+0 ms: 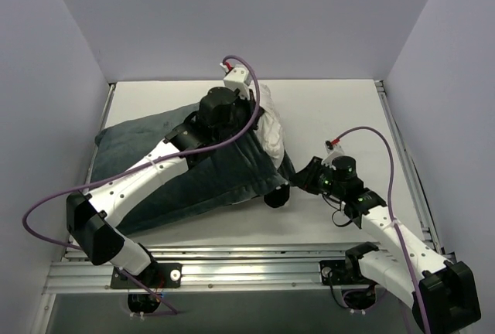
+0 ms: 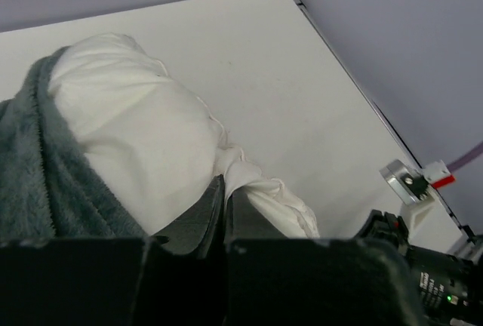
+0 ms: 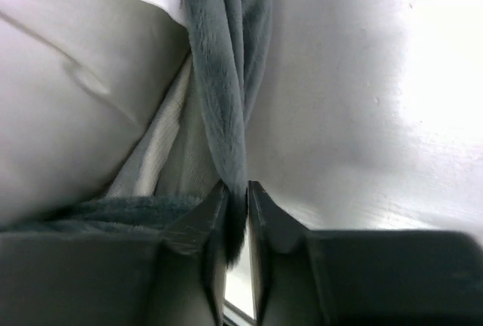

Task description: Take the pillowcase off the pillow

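Note:
The dark grey-teal pillowcase (image 1: 193, 172) lies across the table's left and middle. The white pillow (image 1: 271, 129) bulges out of its right end. My left gripper (image 1: 257, 114) reaches over the pillowcase. In the left wrist view it (image 2: 226, 184) is shut on a pinched fold of the pillow (image 2: 136, 122), with the pillowcase (image 2: 34, 182) bunched at the left. My right gripper (image 1: 298, 179) is at the pillowcase's right corner. In the right wrist view it (image 3: 235, 190) is shut on a stretched strip of the pillowcase (image 3: 223, 69), beside the pillow (image 3: 68, 92).
The white table (image 1: 332, 110) is walled at the back and on both sides. A metal rail (image 1: 402, 148) runs along the right edge and a frame (image 1: 247, 268) along the front. Purple cables (image 1: 255, 102) loop over both arms. The right arm (image 2: 423, 273) shows in the left wrist view.

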Controlling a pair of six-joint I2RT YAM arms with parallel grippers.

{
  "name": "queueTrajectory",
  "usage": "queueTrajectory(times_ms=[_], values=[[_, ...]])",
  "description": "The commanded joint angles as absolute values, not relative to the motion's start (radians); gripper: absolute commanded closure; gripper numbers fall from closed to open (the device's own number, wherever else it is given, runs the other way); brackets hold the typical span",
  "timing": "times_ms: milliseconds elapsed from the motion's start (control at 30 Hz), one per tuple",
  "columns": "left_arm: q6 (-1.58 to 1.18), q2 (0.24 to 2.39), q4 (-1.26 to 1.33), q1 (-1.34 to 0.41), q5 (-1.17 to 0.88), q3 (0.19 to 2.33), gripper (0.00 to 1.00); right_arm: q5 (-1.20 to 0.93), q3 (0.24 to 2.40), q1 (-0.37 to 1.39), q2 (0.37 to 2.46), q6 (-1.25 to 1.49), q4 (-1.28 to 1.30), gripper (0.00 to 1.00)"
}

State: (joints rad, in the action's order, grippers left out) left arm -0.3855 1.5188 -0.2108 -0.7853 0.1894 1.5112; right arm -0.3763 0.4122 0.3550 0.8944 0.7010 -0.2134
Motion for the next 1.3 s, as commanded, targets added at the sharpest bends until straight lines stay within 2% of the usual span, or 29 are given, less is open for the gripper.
queueTrajectory(times_ms=[0, 33, 100, 133, 200, 267, 300, 333, 400, 500, 600, 767, 1000, 1133, 1200, 1267], values=[[-0.403, 1.479, 0.058, -0.831, 0.135, 1.502, 0.98, -0.388, 0.471, 0.362, 0.919, 0.640, -0.075, 0.86], [-0.402, 1.476, 0.058, -0.850, 0.103, 1.459, 0.98, -0.385, 0.486, 0.364, 0.920, 0.634, -0.063, 0.75], [-0.403, 1.471, 0.051, -0.896, 0.083, 1.419, 0.98, -0.351, 0.526, 0.362, 0.920, 0.609, -0.011, 0.65], [-0.411, 1.462, 0.034, -0.905, 0.081, 1.399, 0.98, -0.336, 0.564, 0.362, 0.907, 0.601, 0.001, 0.55], [-0.437, 1.448, 0.014, -0.916, 0.080, 1.339, 0.96, -0.283, 0.604, 0.356, 0.888, 0.577, 0.079, 0.47], [-0.509, 1.413, 0.005, -0.917, 0.063, 1.298, 0.82, -0.246, 0.670, 0.351, 0.864, 0.563, 0.124, 0.39], [-0.531, 1.396, 0.012, -0.922, 0.054, 1.249, 0.62, -0.198, 0.693, 0.350, 0.851, 0.552, 0.170, 0.36], [-0.564, 1.361, 0.026, -0.923, 0.052, 1.229, 0.52, -0.175, 0.715, 0.348, 0.845, 0.548, 0.193, 0.30], [-0.587, 1.324, 0.012, -0.931, 0.067, 1.197, 0.31, -0.147, 0.764, 0.347, 0.832, 0.532, 0.228, 0.26], [-0.591, 1.252, -0.171, -0.931, 0.148, 1.215, 0.19, -0.166, 0.792, 0.347, 0.818, 0.508, 0.230, 0.18], [-0.588, 1.181, -0.290, -0.928, 0.272, 1.216, 0.14, -0.270, 0.793, 0.353, 0.842, 0.495, 0.198, 0.16], [-0.652, 1.059, -0.492, -0.890, 0.417, 1.106, 0.12, -0.373, 0.752, 0.371, 0.888, 0.511, 0.089, 0.11], [-0.767, 0.888, -0.638, -0.744, 0.440, 0.917, 0.11, -0.538, 0.692, 0.393, 0.997, 0.538, -0.090, 0.06], [-0.753, 0.883, -0.597, -0.664, 0.436, 0.829, 0.09, -0.598, 0.660, 0.423, 1.051, 0.549, -0.159, 0.05], [-0.747, 0.911, -0.514, -0.612, 0.370, 0.781, 0.08, -0.617, 0.638, 0.437, 1.080, 0.551, -0.184, 0.10], [-0.738, 0.981, -0.438, -0.578, 0.303, 0.761, 0.08, -0.629, 0.611, 0.474, 1.091, 0.558, -0.225, 0.27]])
